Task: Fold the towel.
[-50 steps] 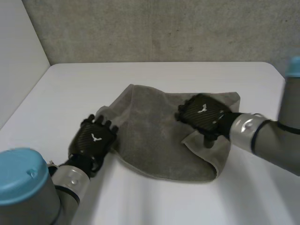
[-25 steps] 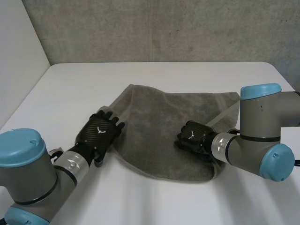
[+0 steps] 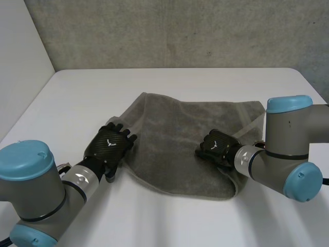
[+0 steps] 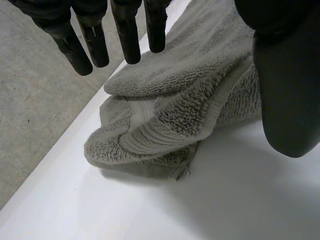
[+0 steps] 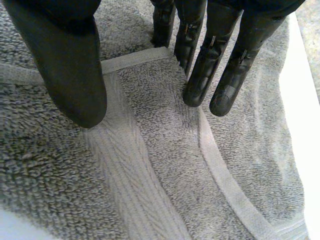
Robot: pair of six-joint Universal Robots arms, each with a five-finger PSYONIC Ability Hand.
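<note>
1. A rumpled grey terry towel (image 3: 175,134) is spread at the middle of the white table (image 3: 72,92).
2. The left hand (image 3: 109,146) is seen at the towel's 8 o'clock corner, its fingers (image 4: 127,35) held straight and slightly spread, with nothing pinched.
3. The right hand (image 3: 218,145) is held over the towel's 4 o'clock part, its fingers (image 5: 200,75) half curled and the thumb kept apart.

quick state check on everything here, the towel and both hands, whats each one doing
grey terry towel: lying rumpled on the white table, not folded flat, its left corner bunched in layers
black left hand: open, fingers straight, at the towel's bunched left corner, gripping nothing
black right hand: half open, fingers half curled, over the woven band near the towel's right edge
</note>
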